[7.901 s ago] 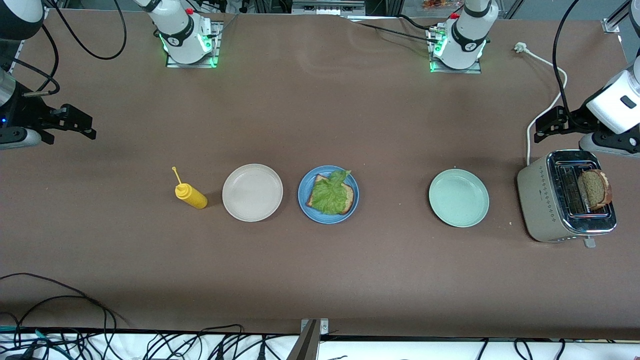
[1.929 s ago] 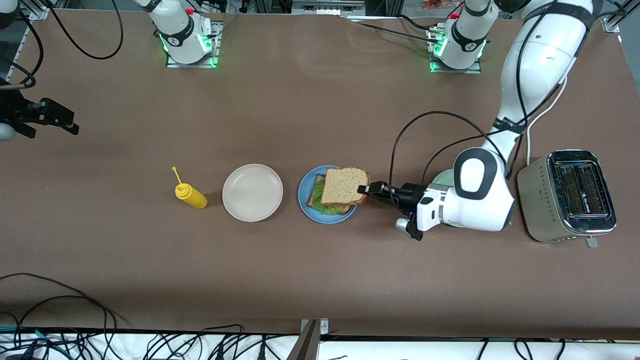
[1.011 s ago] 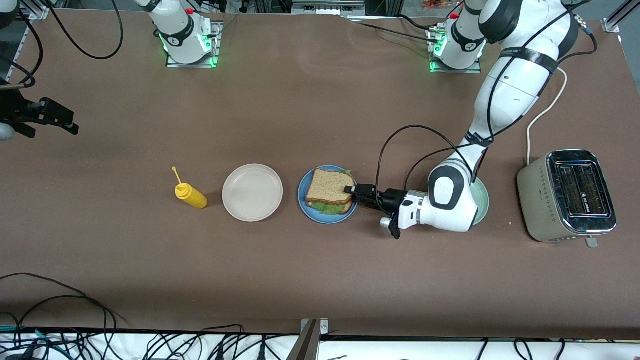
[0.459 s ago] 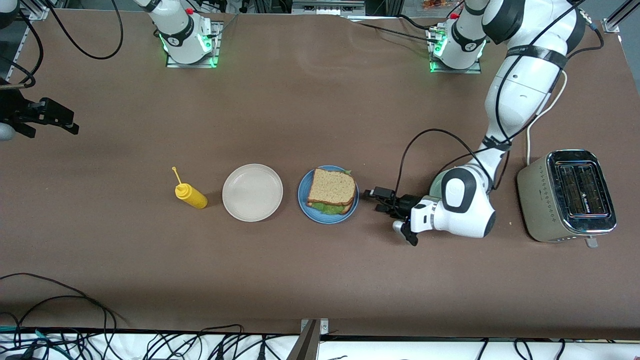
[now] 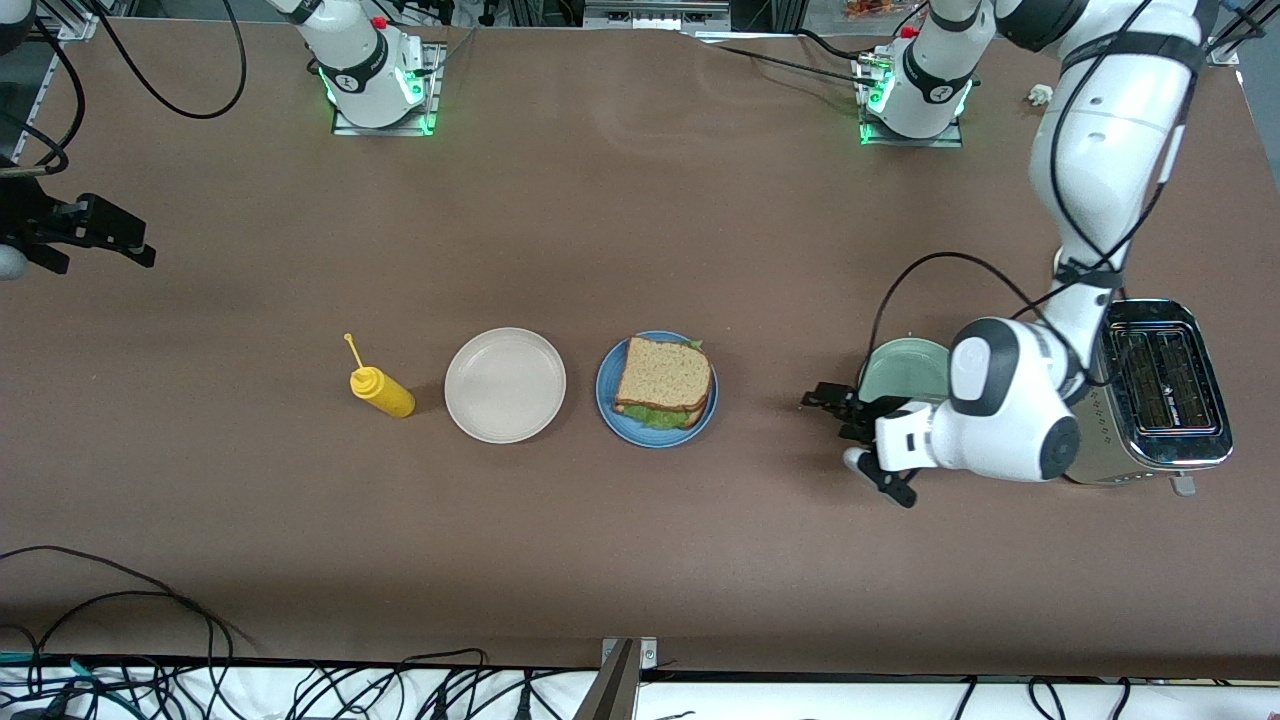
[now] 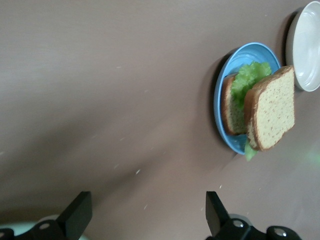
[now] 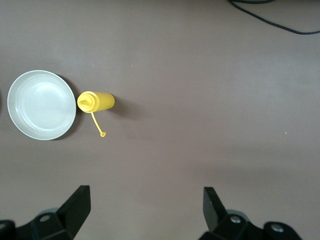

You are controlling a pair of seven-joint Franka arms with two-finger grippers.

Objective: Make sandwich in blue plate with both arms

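The sandwich (image 5: 662, 381) lies on the blue plate (image 5: 612, 408) at mid-table: a brown bread slice on top, green lettuce showing under it, a second slice below. My left gripper (image 5: 823, 404) is open and empty, low over the bare table between the blue plate and a mint-green plate. In the left wrist view the sandwich (image 6: 261, 114) and blue plate (image 6: 219, 102) lie well clear of the open left gripper (image 6: 148, 216). My right gripper (image 5: 135, 248) waits open over the right arm's end of the table, and the right wrist view shows nothing between the fingers of the right gripper (image 7: 147, 210).
A beige plate (image 5: 505, 385) and a yellow squeeze bottle (image 5: 381, 391) sit beside the blue plate toward the right arm's end. The mint-green plate (image 5: 903, 368) and a silver toaster (image 5: 1172, 385) are at the left arm's end, partly covered by the left arm. Cables lie along the front edge.
The left gripper opened and let go of the top bread slice, which now rests on the lettuce. It then drew back from the blue plate toward the mint-green plate. The right arm stayed still.
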